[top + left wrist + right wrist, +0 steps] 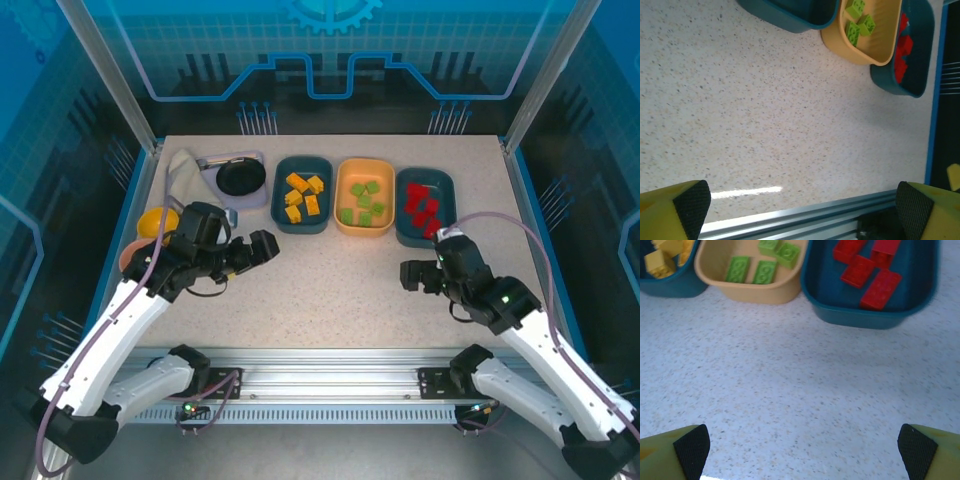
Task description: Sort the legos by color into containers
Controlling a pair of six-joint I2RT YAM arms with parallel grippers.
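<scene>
Three containers stand in a row at the back of the table. The left teal tray (pixel 302 160) holds yellow-orange legos (pixel 303 196). The orange-tan tray (pixel 364 231) holds green legos (pixel 363 204). The right teal tray (pixel 425 173) holds red legos (pixel 422 205). My left gripper (pixel 250 253) hovers over bare table in front of the left tray, open, with nothing between its fingers (pixel 687 202). My right gripper (pixel 428 258) sits just in front of the red tray (pixel 865 315), open and empty. The right wrist view shows red legos (pixel 872 275) and green legos (pixel 755 270) in their trays.
A lavender tray with a black bowl (pixel 240 178) and a pale cloth (pixel 183 175) lie at the back left. A yellow bowl (pixel 157 222) and a pink bowl (pixel 130 258) sit by my left arm. An aluminium rail (pixel 330 360) runs along the near edge.
</scene>
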